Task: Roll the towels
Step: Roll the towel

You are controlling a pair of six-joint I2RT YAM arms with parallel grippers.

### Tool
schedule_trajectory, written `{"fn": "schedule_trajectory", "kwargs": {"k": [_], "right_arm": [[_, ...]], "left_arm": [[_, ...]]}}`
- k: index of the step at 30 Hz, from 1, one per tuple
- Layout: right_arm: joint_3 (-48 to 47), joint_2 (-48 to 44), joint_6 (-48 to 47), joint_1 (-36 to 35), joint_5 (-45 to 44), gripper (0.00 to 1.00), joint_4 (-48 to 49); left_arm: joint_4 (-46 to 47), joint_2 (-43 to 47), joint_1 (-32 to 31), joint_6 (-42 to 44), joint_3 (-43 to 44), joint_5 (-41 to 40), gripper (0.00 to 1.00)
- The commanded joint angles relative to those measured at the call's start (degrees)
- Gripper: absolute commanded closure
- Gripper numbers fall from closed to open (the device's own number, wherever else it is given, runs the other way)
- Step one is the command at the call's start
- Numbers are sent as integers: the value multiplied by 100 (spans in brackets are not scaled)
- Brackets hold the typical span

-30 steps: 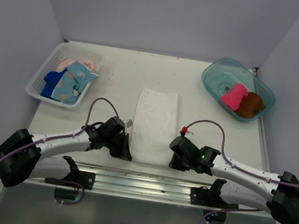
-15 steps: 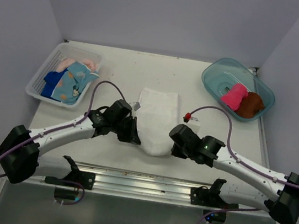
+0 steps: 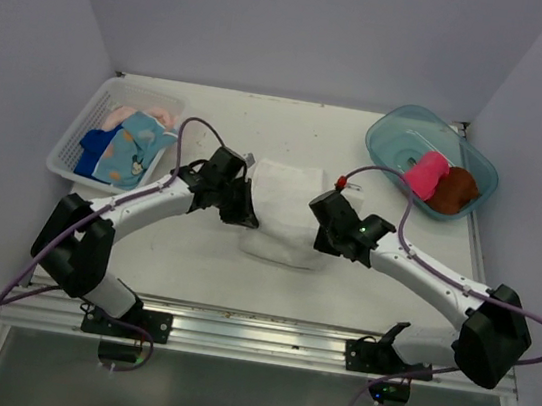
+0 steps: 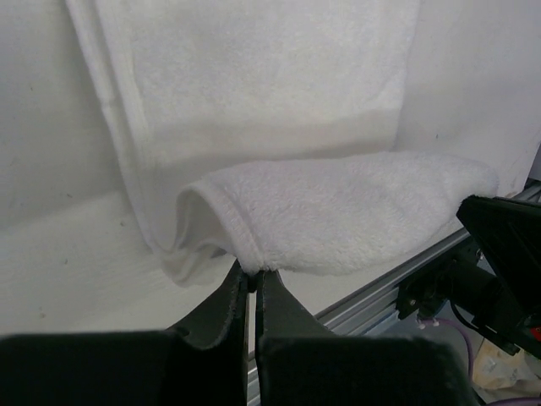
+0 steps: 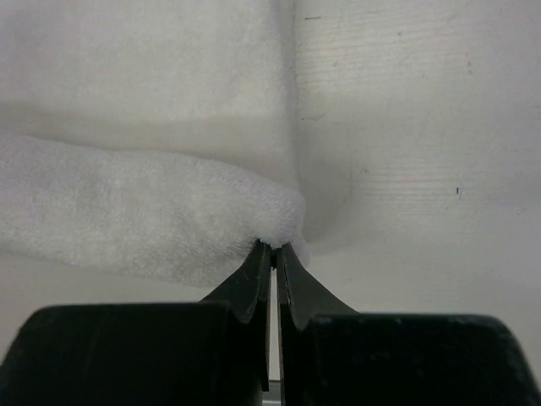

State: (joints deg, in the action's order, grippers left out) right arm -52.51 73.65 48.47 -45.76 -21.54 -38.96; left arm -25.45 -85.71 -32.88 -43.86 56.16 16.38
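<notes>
The left gripper (image 4: 251, 279) and right gripper (image 5: 275, 252) are pinching tight on opposite corners of the white towel (image 3: 285, 210), which is lying in the middle of the table (image 3: 217, 120) with its near edge curling over. The lattice basket (image 3: 65, 156) and teal tub (image 3: 384, 130) are sitting well apart at the far corners.

Both arms look the same tbh: the left arm (image 3: 139, 209) and right arm (image 3: 422, 277) have white shells with chunky black joints. There's a thin purple cable (image 3: 198, 121) looping off each wrist, a little red plug (image 3: 340, 181) on the right one, and matte black wedge-shaped jaws.
</notes>
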Motion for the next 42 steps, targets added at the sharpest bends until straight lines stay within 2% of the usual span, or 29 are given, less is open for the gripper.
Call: {"fn": "schedule_trajectory", "kwargs": {"k": [1, 7, 21, 22, 23, 24, 25, 26, 28, 30, 34, 36, 41, 42], "right_arm": [[-321, 299, -443, 137, -96, 100, 423], [-461, 957, -610, 453, -17, 100, 767], [-1024, 2109, -988, 620, 124, 100, 960], [-1050, 2153, -988, 638, 115, 100, 934], [-1068, 2206, -1006, 638, 115, 100, 925], [-1103, 2294, -1023, 647, 124, 100, 917], [-1121, 2329, -1032, 647, 132, 100, 864], [-1130, 2356, -1032, 647, 124, 100, 829], [-1086, 2330, -1024, 647, 141, 100, 820], [-963, 2234, -988, 647, 141, 100, 855], [-884, 2189, -945, 656, 185, 100, 855], [-892, 2189, -944, 656, 211, 100, 864], [-1006, 2058, -1006, 665, 185, 100, 776], [-1024, 2014, -1015, 665, 185, 100, 750]], "left_arm": [[-109, -252, 63, 185, 386, -249, 100], [-206, -552, 116, 71, 300, -662, 100], [-153, -403, 159, -114, -53, -1032, 100], [-170, -385, 151, -80, -44, -1049, 98], [-214, -359, 151, -71, -26, -1162, 89], [-293, -298, 159, -53, 78, -1303, 85], [-563, -245, 159, -53, 149, -1504, 81], [-714, -183, 159, -79, 219, -1985, 73], [-864, 159, 159, -132, 290, -2305, 64], [-804, 570, 142, -141, 186, -2464, 61], [-645, 714, 28, 139, 342, -2333, 65], [-558, 522, -60, 289, 500, -1869, 68], [707, 284, -192, 465, 202, -253, 69], [717, 57, -192, 535, 281, -241, 69]]}}
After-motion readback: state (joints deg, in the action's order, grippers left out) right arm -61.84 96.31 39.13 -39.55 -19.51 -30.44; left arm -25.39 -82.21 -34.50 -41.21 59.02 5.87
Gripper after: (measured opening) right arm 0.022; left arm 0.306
